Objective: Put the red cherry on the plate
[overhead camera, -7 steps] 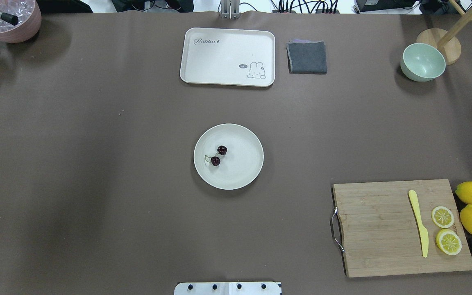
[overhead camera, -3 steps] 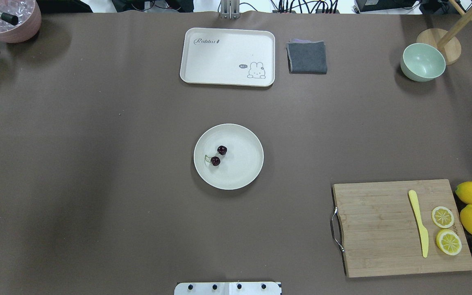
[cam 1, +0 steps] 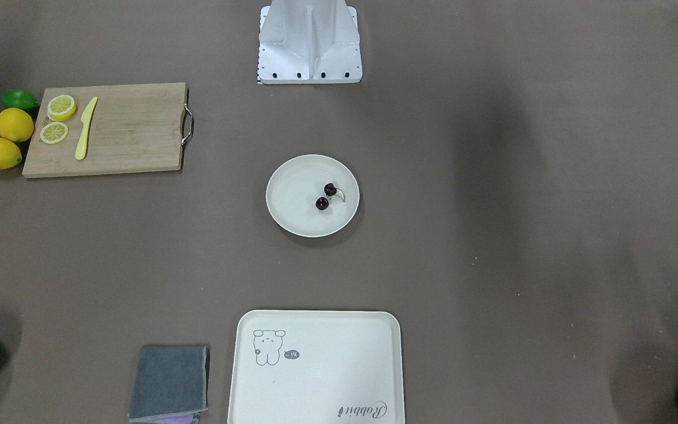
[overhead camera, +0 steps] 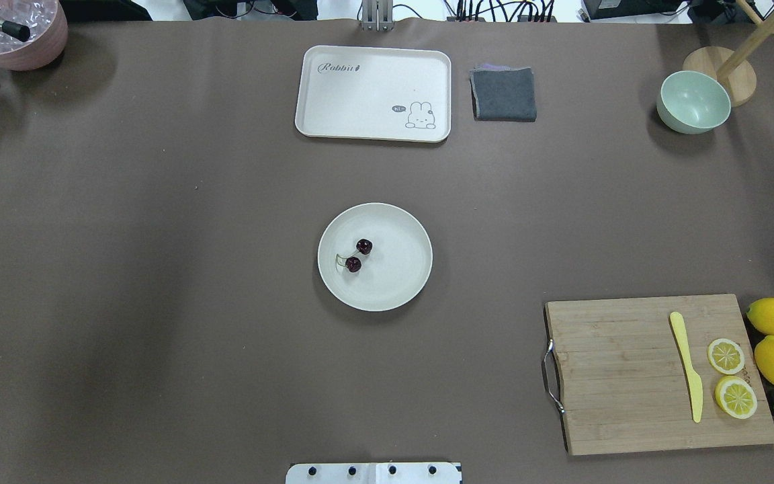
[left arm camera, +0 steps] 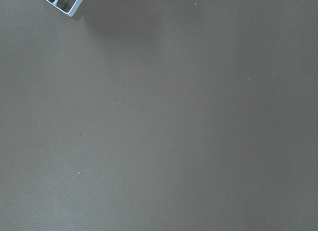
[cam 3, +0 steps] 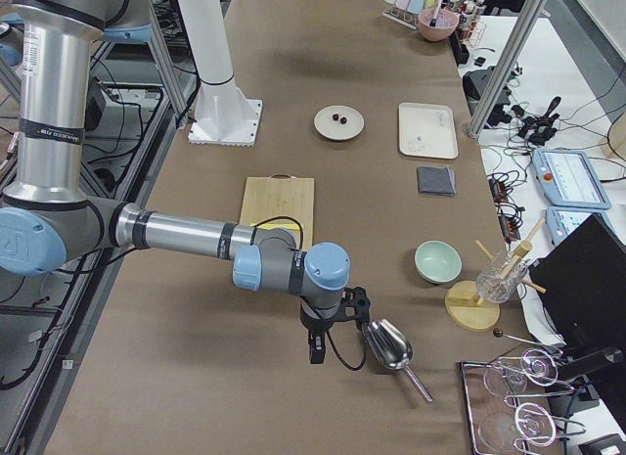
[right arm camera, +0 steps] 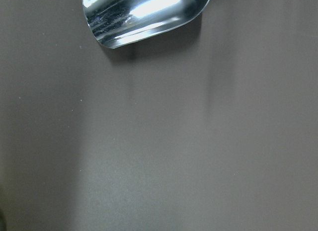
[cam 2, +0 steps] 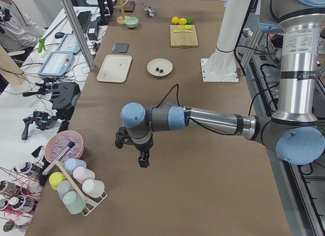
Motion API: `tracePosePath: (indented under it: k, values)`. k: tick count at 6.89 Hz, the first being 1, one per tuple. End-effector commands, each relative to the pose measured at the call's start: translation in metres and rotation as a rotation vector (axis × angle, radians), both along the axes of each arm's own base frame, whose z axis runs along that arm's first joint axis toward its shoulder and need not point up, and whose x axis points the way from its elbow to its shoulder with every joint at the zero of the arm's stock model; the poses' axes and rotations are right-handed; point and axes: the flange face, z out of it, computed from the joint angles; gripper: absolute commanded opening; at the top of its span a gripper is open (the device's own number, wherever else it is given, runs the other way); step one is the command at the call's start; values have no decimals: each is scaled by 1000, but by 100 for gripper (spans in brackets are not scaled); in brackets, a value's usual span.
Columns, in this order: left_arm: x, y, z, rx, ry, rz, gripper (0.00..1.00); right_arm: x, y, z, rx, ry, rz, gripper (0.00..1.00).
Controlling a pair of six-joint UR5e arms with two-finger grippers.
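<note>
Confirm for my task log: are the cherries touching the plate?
Touching. The overhead view shows the cherries lying on the plate, inside its rim, with nothing holding them.

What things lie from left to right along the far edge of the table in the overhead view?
Pink round tub → cream rectangular tray → folded dark grey cloth → pale mint-green bowl

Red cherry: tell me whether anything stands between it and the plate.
Nothing visible does. The red cherry already lies inside the plate, left of its middle in the overhead view.
</note>
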Motion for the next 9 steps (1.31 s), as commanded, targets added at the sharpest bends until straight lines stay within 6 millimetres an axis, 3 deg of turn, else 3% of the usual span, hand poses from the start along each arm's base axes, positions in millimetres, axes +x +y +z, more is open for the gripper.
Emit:
tracePosePath:
  k: [1,9]
  values:
    - [0,-1,-1,2,0,0,99,0,0,0,-1,-2,2,100]
    - [0,-1,0,1,0,0,99,0,-2,-8,14,-5,2,100]
